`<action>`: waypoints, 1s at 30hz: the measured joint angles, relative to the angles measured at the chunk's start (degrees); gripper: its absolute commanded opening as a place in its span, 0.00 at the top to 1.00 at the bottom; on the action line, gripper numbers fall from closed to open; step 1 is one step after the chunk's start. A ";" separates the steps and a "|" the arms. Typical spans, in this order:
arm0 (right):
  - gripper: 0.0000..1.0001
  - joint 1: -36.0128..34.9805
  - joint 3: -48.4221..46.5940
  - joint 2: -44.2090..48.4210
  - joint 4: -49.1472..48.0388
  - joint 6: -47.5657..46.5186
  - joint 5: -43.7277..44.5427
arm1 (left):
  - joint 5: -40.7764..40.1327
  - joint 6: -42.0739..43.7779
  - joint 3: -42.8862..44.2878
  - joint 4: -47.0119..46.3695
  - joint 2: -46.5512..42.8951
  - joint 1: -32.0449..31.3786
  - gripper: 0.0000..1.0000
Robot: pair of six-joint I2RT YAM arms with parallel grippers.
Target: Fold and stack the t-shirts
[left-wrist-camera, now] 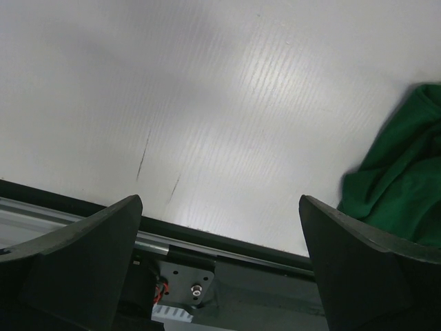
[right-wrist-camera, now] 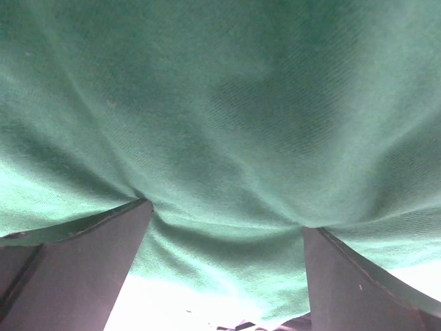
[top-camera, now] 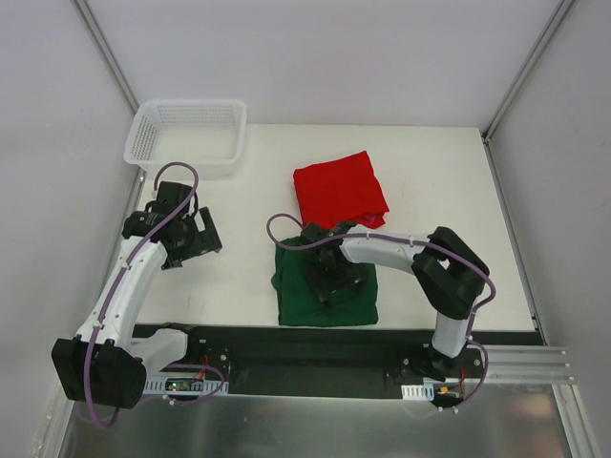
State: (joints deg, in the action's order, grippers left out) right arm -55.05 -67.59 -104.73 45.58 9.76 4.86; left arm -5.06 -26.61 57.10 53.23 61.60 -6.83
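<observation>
Top external view first. Shows right gripper (top-camera: 336, 277) down on a dark forest-green folded cotton t-shirt (top-camera: 298, 291), roughly square, with cloth spreading out on every side of the fingers. Places a bright red folded cotton t-shirt (top-camera: 339, 191) just beyond that gripper, near edge hidden by the arm, so cannot tell whether it touches the green one. Puts left gripper (top-camera: 200, 239) well apart from both shirts, out to the right gripper's left, above bare white table (top-camera: 449, 210), with a white plastic mesh basket (top-camera: 143, 134) farther out beyond it at the table's far corner.

Right wrist view next. Shows both dark fingers (right-wrist-camera: 89, 255) spread wide apart, tips pressed into the green fabric (right-wrist-camera: 220, 103), with wrinkles running across between them and no pinch closed on the cloth.

Left wrist view last. Shows left gripper (left-wrist-camera: 219, 203) likewise wide apart and empty, hanging over the table (left-wrist-camera: 207, 103). Catches a rumpled edge of the green t-shirt (left-wrist-camera: 406, 179) off past one finger, not touching it, and a black rail (left-wrist-camera: 241, 252) under the fingertips.
</observation>
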 measured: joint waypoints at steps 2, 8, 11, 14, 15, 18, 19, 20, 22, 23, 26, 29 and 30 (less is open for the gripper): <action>0.04 0.55 -1.22 -0.85 0.26 -0.63 0.17 | 0.00 0.00 -0.17 -0.07 0.00 -0.02 0.01; 0.04 0.11 -2.14 -0.55 0.50 -1.20 2.60 | 0.00 0.00 -0.17 -0.33 0.00 -0.37 0.01; 0.04 -1.57 -4.17 1.09 2.47 -1.09 5.77 | -0.02 0.00 -0.20 -0.35 0.00 -0.37 0.01; 0.04 -3.04 -8.68 3.56 4.66 -1.27 8.07 | -0.02 0.00 -0.20 -0.35 0.00 -0.63 0.01; 0.04 -3.19 -10.54 4.42 4.90 -1.55 8.70 | 0.00 0.00 -0.20 -0.37 0.00 -0.74 0.01; 0.04 -1.57 -15.74 5.42 3.98 -3.72 10.64 | 0.02 0.00 -0.20 -0.39 0.00 -1.03 0.01; 0.04 -0.68 -16.63 5.38 3.23 -4.39 11.08 | 0.02 0.00 -0.20 -0.39 0.00 -1.07 0.01; 0.04 0.59 -17.57 4.92 2.64 -5.22 11.76 | 0.02 0.00 -0.20 -0.42 0.00 -1.09 0.01; 0.04 3.10 -19.56 2.97 1.53 -7.48 13.31 | 0.02 0.00 -0.20 -0.42 0.00 -1.11 0.01; 0.04 4.17 -20.74 1.40 1.16 -8.44 14.10 | 0.02 0.00 -0.20 -0.44 -0.02 -1.11 0.01; 0.04 6.73 -24.02 -4.00 -1.01 -10.97 15.69 | 0.02 0.00 -0.50 -0.66 -0.11 -1.11 0.01; 0.04 8.48 -25.62 -7.69 -3.26 -12.90 15.78 | 0.04 -0.02 -1.20 -0.96 -0.11 -1.14 0.01; 0.04 9.05 -26.16 -8.68 -3.74 -13.46 15.63 | 0.04 -0.02 -1.33 -1.03 -0.11 -1.14 0.01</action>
State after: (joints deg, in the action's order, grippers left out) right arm -46.00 -93.76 -113.40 41.85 -3.70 20.49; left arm -5.02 -26.63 55.77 52.21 61.49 -7.97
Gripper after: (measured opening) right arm 0.961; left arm 0.987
